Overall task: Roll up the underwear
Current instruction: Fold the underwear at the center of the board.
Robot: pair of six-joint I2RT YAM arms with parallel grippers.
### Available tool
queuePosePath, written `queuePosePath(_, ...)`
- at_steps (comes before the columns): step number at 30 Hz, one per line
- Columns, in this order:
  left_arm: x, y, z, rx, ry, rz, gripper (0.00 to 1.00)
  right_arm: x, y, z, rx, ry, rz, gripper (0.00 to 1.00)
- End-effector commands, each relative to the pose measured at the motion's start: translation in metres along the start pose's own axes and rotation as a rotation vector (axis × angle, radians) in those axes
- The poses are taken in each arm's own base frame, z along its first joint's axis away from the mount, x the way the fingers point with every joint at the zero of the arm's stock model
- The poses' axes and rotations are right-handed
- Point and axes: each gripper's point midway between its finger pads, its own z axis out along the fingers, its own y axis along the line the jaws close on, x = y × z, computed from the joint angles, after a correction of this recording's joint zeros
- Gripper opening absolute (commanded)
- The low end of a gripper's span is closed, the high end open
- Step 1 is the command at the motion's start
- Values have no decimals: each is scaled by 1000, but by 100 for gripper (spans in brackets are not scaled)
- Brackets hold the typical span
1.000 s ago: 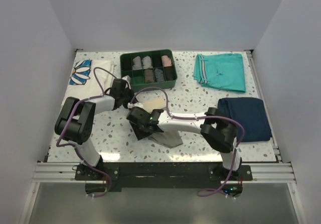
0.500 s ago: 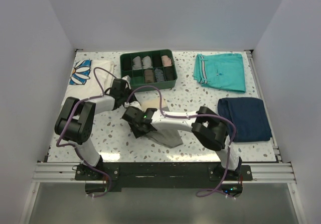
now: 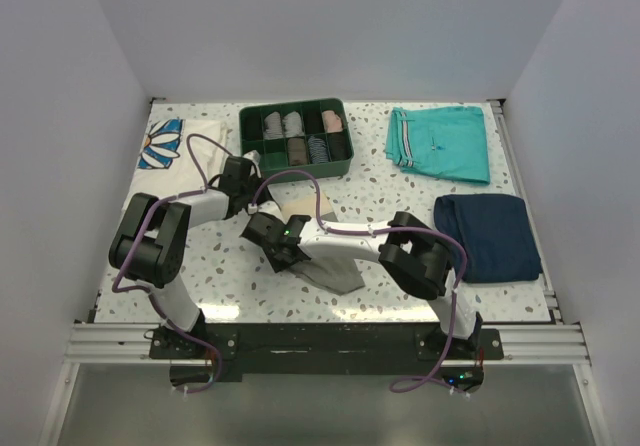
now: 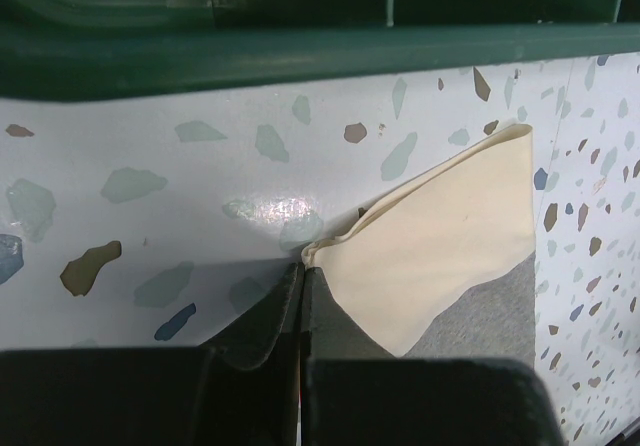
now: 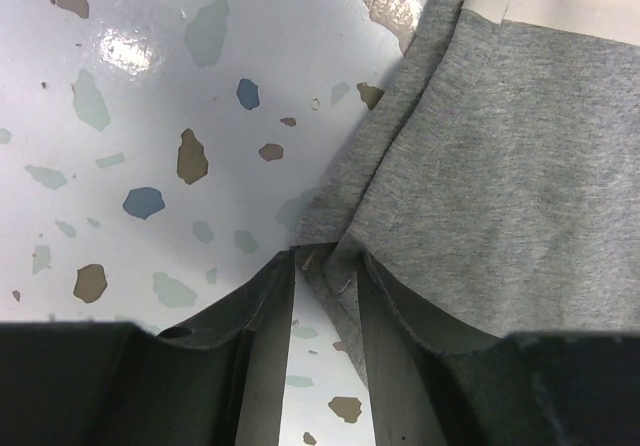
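On the table [image 3: 390, 201], underwear [image 3: 335, 271] is being held.
Its cream band is being pinched by the left gripper [image 4: 302, 264], the right gripper is closing on its grey edge.

- You've got nothing to read here: no text, labels, brands or numbers in any of the three views.
- Closest thing is the daisy print on the white cloth [image 3: 165, 146], and that's just a picture, no lettering.
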Motion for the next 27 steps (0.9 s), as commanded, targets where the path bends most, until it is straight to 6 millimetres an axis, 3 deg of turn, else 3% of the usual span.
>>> queuePosePath(1,6,9,-5,-44,32,9,0,-3,1,4,31,-14,-15,35)
queuePosePath(16,6,10,-8,-51,29,11,0,2,-4,5,63,-12,-32,22)
queuePosePath(27,6,11,-29,-70,-15,-12,0,-7,5,-30,-76,-90,26,16)
